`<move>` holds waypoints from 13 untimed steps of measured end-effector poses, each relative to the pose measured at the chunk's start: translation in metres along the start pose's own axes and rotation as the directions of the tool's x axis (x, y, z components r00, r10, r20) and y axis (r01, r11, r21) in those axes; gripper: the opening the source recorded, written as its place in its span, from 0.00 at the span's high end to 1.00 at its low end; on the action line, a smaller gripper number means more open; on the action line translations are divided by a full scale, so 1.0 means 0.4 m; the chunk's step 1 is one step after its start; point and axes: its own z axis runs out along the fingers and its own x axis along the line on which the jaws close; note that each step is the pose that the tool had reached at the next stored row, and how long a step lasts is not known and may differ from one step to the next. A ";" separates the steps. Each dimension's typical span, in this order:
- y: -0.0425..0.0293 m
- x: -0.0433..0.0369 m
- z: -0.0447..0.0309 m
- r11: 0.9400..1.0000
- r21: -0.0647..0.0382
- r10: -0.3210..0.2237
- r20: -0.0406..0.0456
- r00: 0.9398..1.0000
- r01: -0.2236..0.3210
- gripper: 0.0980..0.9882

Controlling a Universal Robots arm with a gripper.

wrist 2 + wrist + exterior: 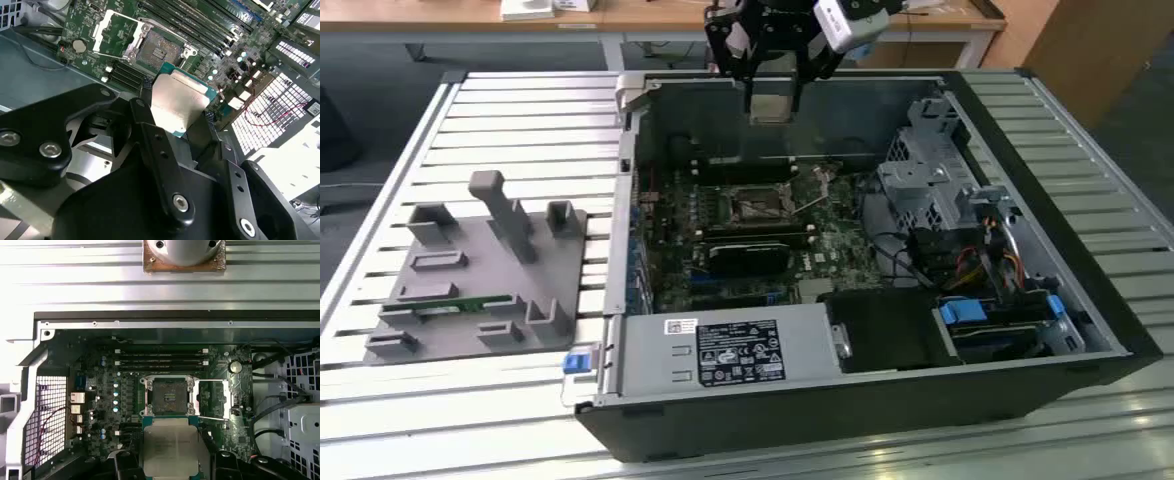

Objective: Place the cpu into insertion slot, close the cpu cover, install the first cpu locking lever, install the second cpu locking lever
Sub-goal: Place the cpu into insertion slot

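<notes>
On the exterior view's left, a grey fixture tray [480,270] lies on the slatted metal table [520,110], with a green memory stick [454,307] set in it near its front edge. Just beside the tray, toward the exterior view's right, stands the open computer case [854,400], its side off and the motherboard [674,235] facing up. Along the case's near wall sits the labelled power supply [720,352].

At the middle of the board is the insertion slot [757,207], with a long black card [747,255] just in front of it. In both wrist views the insertion slot [159,50] [167,394] lies bare, its dark centre uncovered. The cpu cover [112,32] [212,399] is swung open off the slot and sits beside it. A thin locking lever [212,417] runs along the cover's edge, unlatched. Long memory slots [160,357] run beside the socket, and a coin cell [235,367] sits past the cover.

Above the case's far wall hangs the gripper [774,85], well apart from the board. Its black fingers [146,85] are clamped on opposite edges of the cpu [182,95] [170,445], whose dull silver top faces the wrist cameras. The cpu [774,105] is held in the air, clear of the slot.

Toward the exterior view's right, a silver drive cage [927,185] fills that end of the case, with blue clips [970,312] and bundled cables [974,265] in front of it.
</notes>
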 end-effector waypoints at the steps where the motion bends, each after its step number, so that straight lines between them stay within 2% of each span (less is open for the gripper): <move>1: 0.000 0.000 0.000 1.000 0.000 0.000 0.000 1.000 0.000 0.52; 13: 0.000 0.000 0.000 1.000 -0.001 0.003 0.000 1.000 -0.003 0.52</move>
